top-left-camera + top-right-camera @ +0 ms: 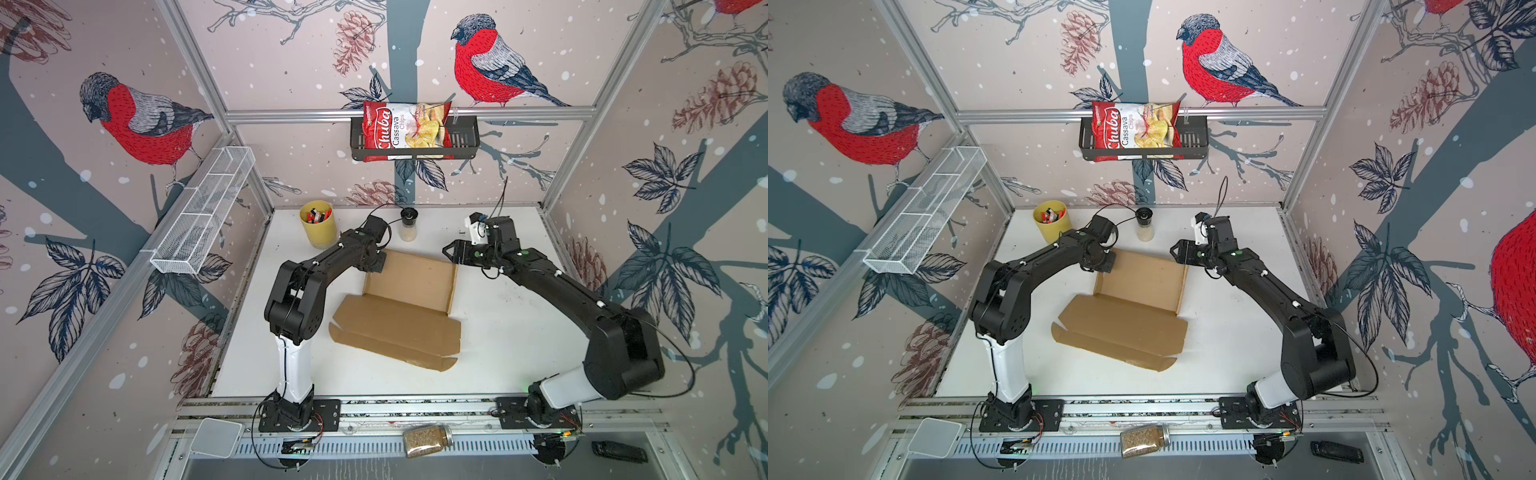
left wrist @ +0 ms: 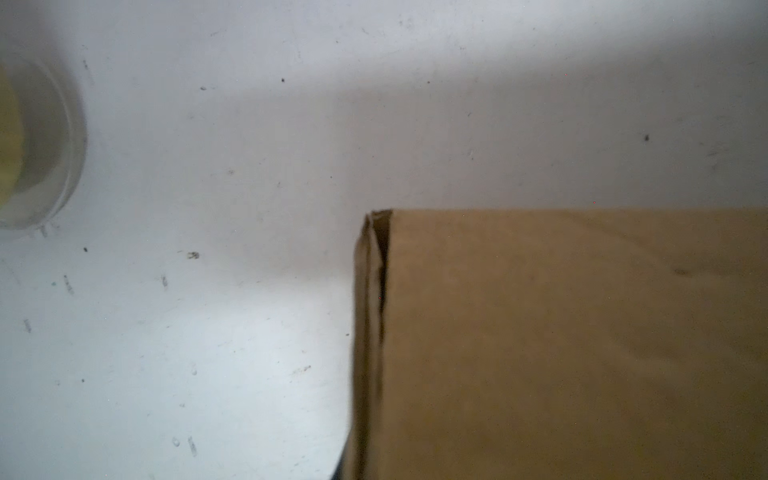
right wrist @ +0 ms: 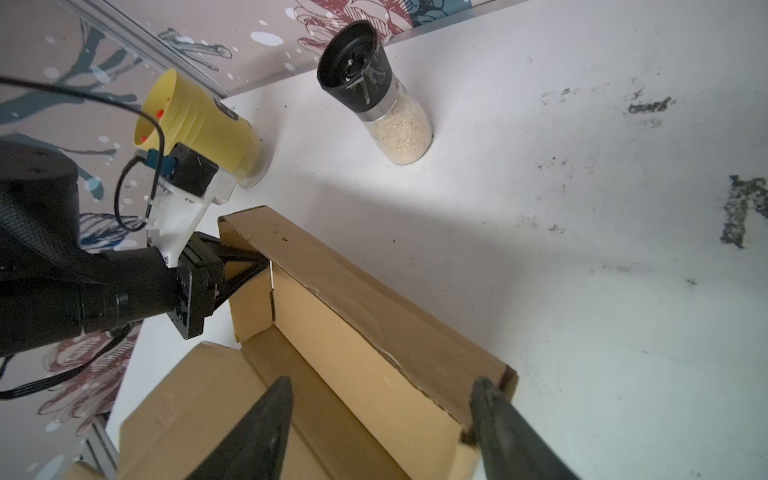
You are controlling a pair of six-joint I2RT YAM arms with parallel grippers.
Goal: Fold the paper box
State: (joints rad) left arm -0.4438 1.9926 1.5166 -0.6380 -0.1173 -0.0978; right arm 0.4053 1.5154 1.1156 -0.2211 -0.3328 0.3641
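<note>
The box sits in the middle of the table, open side up. Its long side runs left to right, slightly skewed, and its lid lies flat, pointing toward my bases. My left gripper has its jaws together, tips at the box's back left corner; I cannot tell whether they pinch cardboard. My right gripper is spread wide, still in the air above the back right corner. The bag at the back reads "Chuba Cassava Chips".
</note>
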